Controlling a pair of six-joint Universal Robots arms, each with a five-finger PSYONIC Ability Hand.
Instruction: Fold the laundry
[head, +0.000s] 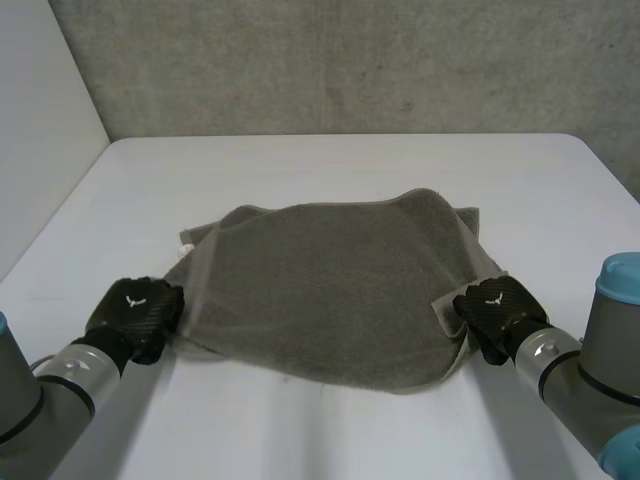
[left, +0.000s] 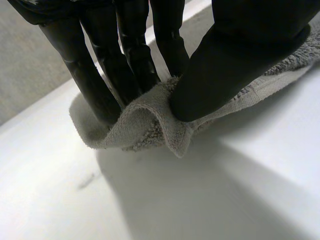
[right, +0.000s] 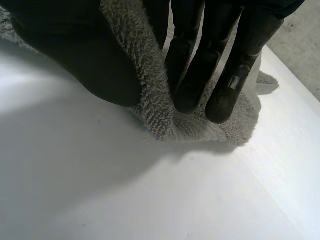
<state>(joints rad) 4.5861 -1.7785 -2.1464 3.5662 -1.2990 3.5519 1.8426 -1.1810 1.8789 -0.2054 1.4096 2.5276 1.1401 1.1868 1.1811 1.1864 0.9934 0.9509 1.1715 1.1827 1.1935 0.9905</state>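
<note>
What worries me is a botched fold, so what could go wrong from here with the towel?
1. The left hand pinches only the tip of the grey terry towel's near corner, so that corner may slip out when lifted.
2. The right hand holds a bunched, curled piece of the near edge, so the fold could come out uneven.
3. The towel lies skewed and rumpled on the white table, so its corners may not meet.

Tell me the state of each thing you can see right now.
towel: lying spread on the table, rumpled at its edges.
left hand: shut, pinching the towel's near left corner.
right hand: shut, pinching the towel's near right corner.
table: bearing the towel.
</note>
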